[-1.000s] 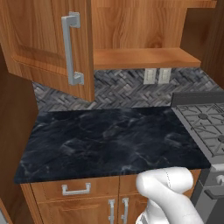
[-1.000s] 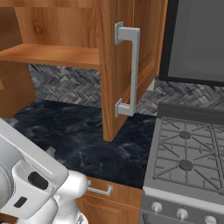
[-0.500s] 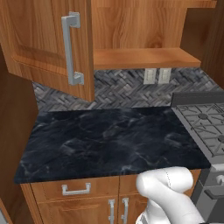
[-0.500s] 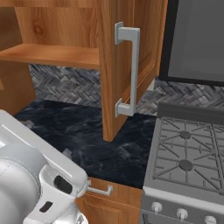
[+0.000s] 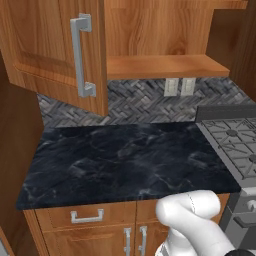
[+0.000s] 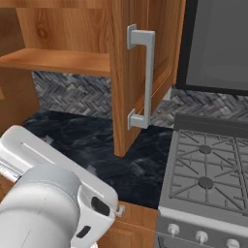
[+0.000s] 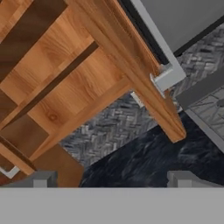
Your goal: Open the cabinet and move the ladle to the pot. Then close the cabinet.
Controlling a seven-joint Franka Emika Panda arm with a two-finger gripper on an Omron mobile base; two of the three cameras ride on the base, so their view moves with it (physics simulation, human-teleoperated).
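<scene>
I see my pincer [image 7: 111, 179] spread wide and empty, held back in front of the dark worktop [image 5: 125, 162]; the open cabinet [image 7: 74, 83] lies up and ahead, its shelf [image 5: 165, 66] bare.

The cabinet [image 6: 72, 34] stood open, its door [image 6: 131, 72] swung out at twelve o'clock, stove [image 6: 208, 169] at four, counter [image 6: 97, 145] below.
</scene>
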